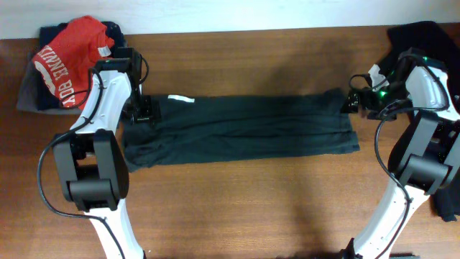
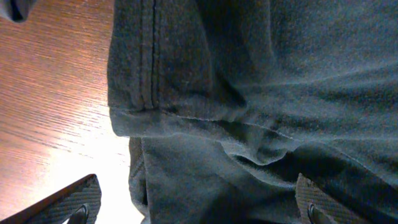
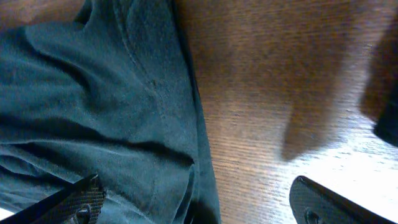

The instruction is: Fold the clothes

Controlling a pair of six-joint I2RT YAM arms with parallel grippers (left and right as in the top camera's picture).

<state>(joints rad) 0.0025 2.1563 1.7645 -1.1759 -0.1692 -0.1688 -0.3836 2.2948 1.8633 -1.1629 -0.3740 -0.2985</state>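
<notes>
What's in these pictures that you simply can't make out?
Overhead: any print on the black T-shirt is folded out of sight.
Overhead: the red tee, lettering crumpled, too small to read.
Overhead: the dark pile, cut by the edge, partly under the right arm.
Right wrist: a dark shape, cut by the right edge.

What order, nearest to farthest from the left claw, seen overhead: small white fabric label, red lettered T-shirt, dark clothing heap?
1. Small white fabric label, just right of the left claw.
2. Red lettered T-shirt, back-left corner.
3. Dark clothing heap, far right corner.
</notes>
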